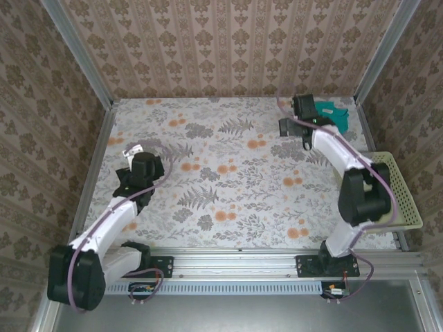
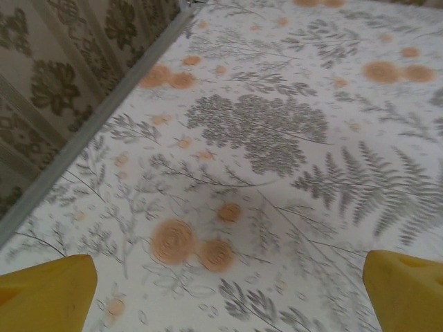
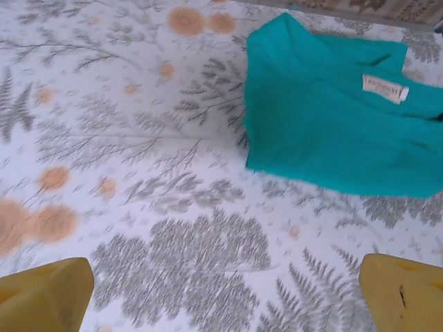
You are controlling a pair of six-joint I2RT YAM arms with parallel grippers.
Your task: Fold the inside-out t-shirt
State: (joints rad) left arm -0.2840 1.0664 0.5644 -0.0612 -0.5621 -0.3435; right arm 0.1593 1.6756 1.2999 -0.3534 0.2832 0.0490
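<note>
Left end effector (image 1: 133,158) (image 2: 228,297): fingers apart, nothing between them, over bare bench (image 1: 228,138) on the left side.

Right end effector (image 1: 291,126) (image 3: 225,297): fingers apart, nothing between them, at the far right of the bench.

T-shirt (image 1: 333,115) (image 3: 332,131): lies on the bench in the far right corner, just beyond the right end effector and not touching it. A white label (image 3: 385,88) faces up.

Basket (image 1: 408,200): at the right edge of the bench.
</note>
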